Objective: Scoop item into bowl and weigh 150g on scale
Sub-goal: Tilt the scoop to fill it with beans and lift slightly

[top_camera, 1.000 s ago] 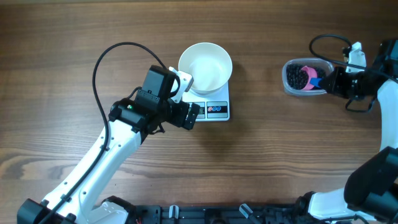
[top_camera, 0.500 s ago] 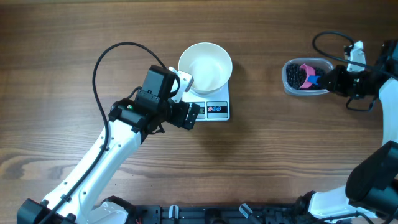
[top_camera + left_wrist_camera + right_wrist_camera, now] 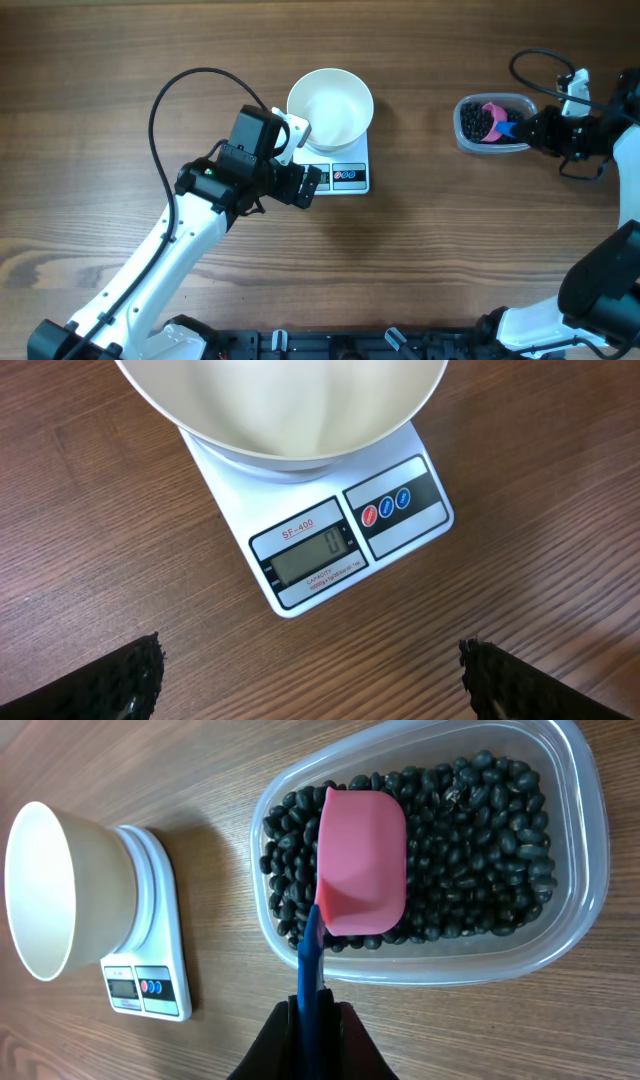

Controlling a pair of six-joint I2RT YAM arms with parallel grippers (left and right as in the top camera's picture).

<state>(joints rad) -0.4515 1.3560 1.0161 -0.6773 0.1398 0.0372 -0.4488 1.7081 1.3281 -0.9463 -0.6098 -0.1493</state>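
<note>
right fingers [image 3: 272,1045] clenched on the blue handle [image 3: 310,960] of the pink scoop [image 3: 362,860] — its cup rests on the black beans [image 3: 470,850] in the clear tub [image 3: 590,870], upper right of the overhead frame. left fingers [image 3: 120,680] released, spread wide, just below the scale [image 3: 310,555] — display reads 0, white bowl [image 3: 290,410] sits on it, upper centre of the wooden worktop [image 3: 540,450]
</note>
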